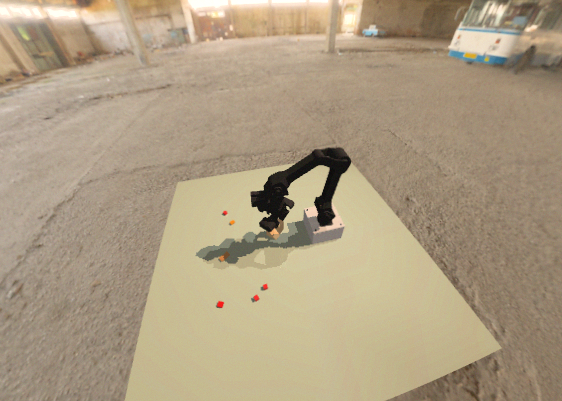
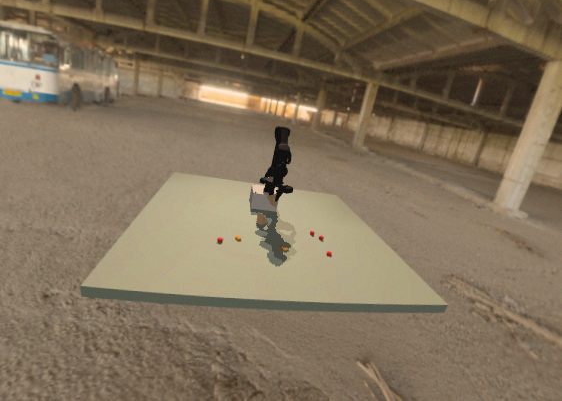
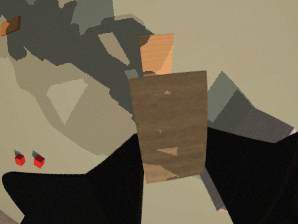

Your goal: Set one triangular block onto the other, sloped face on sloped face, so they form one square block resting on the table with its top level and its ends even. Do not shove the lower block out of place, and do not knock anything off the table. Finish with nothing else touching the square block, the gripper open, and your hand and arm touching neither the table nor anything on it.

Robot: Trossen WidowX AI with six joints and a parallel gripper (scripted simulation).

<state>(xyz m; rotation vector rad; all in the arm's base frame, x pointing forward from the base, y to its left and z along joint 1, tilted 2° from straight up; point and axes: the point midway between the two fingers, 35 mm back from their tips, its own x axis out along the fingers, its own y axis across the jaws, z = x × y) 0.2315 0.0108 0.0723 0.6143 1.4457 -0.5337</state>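
My gripper (image 1: 278, 221) (image 2: 273, 197) (image 3: 167, 135) is shut on a wooden triangular block (image 1: 281, 226) (image 2: 272, 200) (image 3: 169, 125), held above the table. A broad, mostly shaded face of it fills the middle of the wrist view. The other triangular block (image 1: 274, 234) (image 2: 262, 220) (image 3: 157, 52) rests on the table (image 1: 350, 329) (image 2: 175, 279) (image 3: 260, 30) near the robot's base, apart from the held one. In the wrist view it shows just beyond the held block's upper edge, partly hidden by it. How the two sloped faces line up cannot be told.
The pale base (image 1: 325, 235) (image 2: 262, 202) stands close by. Several small red blocks (image 1: 220, 304) (image 2: 329, 254) (image 3: 39, 161) lie scattered. A small orange piece (image 1: 232, 222) (image 2: 238, 238) and an orange-brown piece (image 1: 223, 257) (image 2: 284, 248) (image 3: 11, 26) lie farther from the base.
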